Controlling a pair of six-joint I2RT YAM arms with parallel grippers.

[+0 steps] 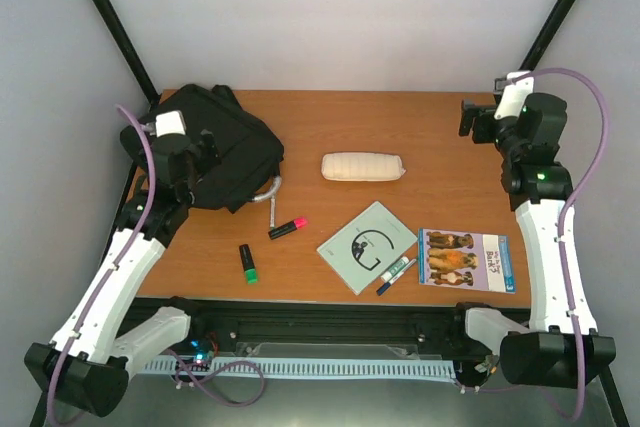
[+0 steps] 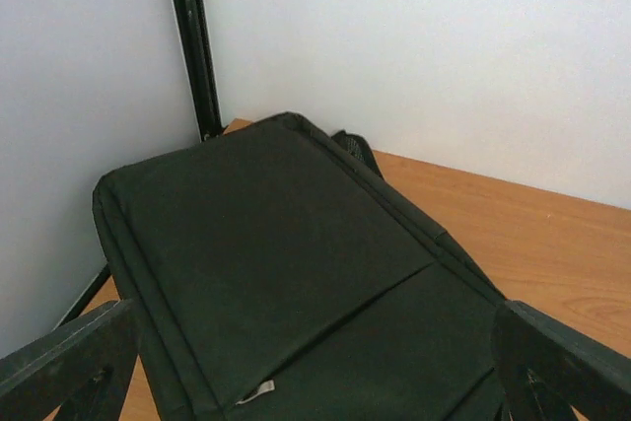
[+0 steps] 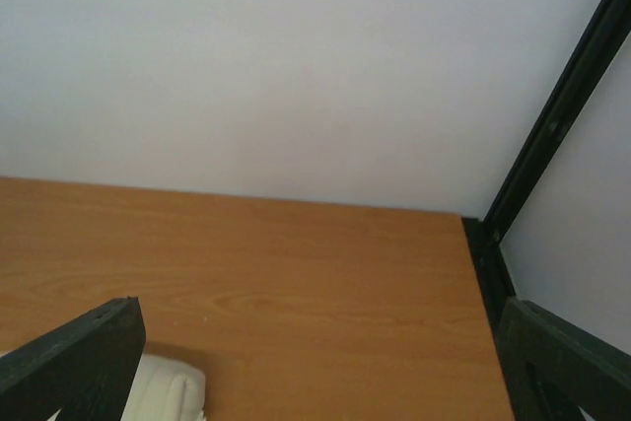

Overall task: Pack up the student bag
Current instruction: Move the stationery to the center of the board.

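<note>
- We see the student bag (image 1: 225, 142) lying flat at the far left corner of the bench (image 1: 420, 122), with its grey loop handle pointing toward the middle.
- Our left hand (image 2: 314, 311) hangs over the bag, jaws spread wide and gripping nothing.
- Our right hand (image 3: 320, 305) is over the far right of the bench, equally wide and empty.
- A white pouch (image 1: 363, 166) lies mid-bench.
- Nearer us lie a pink highlighter (image 1: 288, 228), a green highlighter (image 1: 247, 262), a booklet (image 1: 366, 246) and a dog book (image 1: 466, 259).

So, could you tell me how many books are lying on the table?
2. A pale green booklet lies front centre; a book with dogs on its cover lies just right of it. The bag could hide others.
</note>
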